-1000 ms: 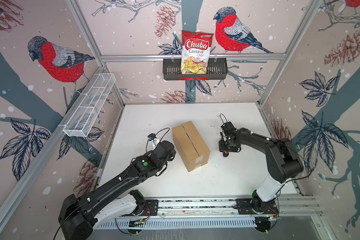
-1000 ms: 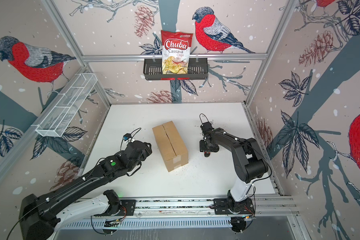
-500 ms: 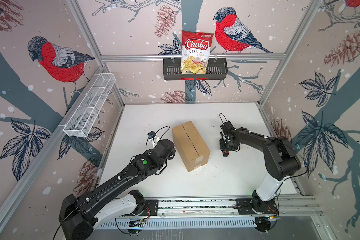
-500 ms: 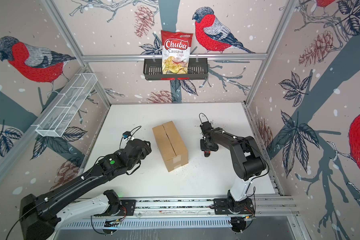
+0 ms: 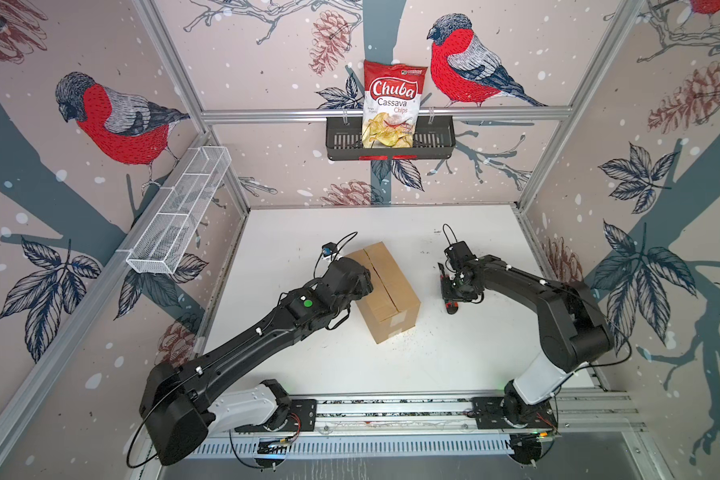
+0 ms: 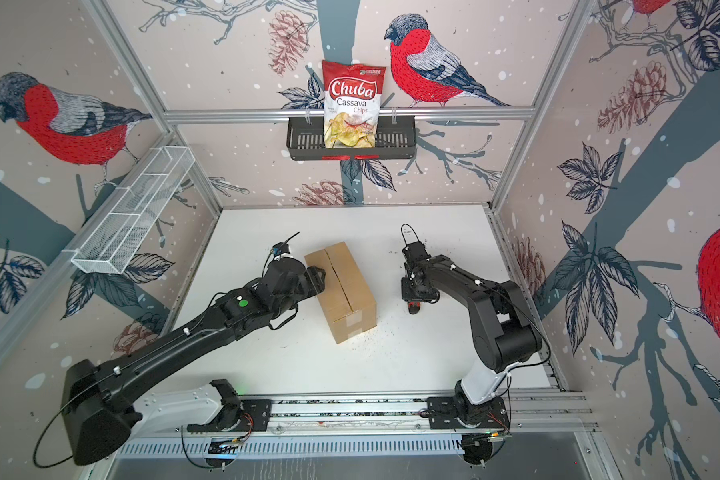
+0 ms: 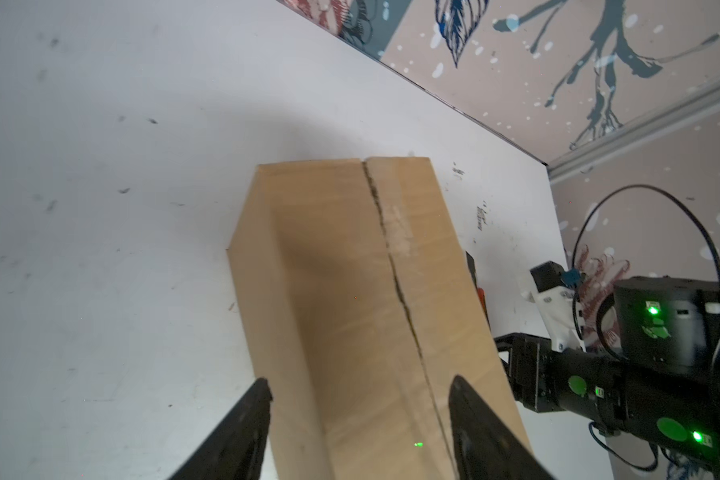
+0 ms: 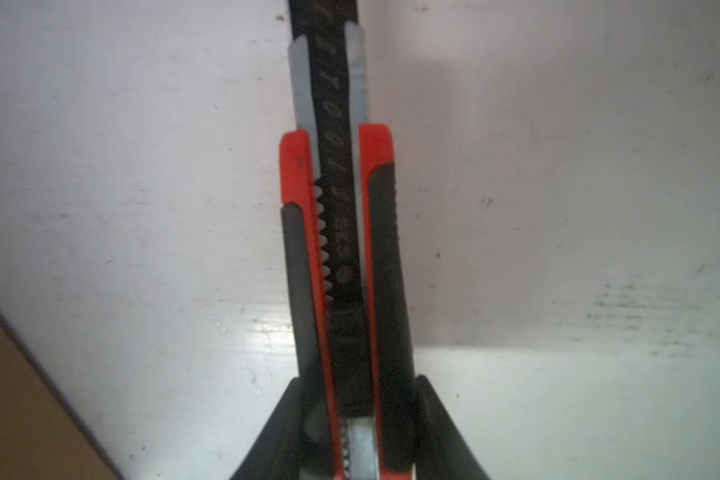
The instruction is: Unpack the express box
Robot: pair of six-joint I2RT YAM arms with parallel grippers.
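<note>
The express box is a brown carton lying slantwise mid-table, flaps shut, its centre seam a dark line in the left wrist view. My left gripper is open at its left long side. One fingertip is beside the side face and the other is over the top, just past the seam. To the right of the box, my right gripper points down at the table. It is shut on a red and black utility knife.
A black slotted basket on the back wall holds a red chips bag. A white wire basket hangs on the left wall. Dark crumbs lie by the box's near end. The arms' rail runs along the front.
My left gripper has moved in to the box's left side and its jaws have spread wider. The right jaws have closed in on the knife, staying in place.
</note>
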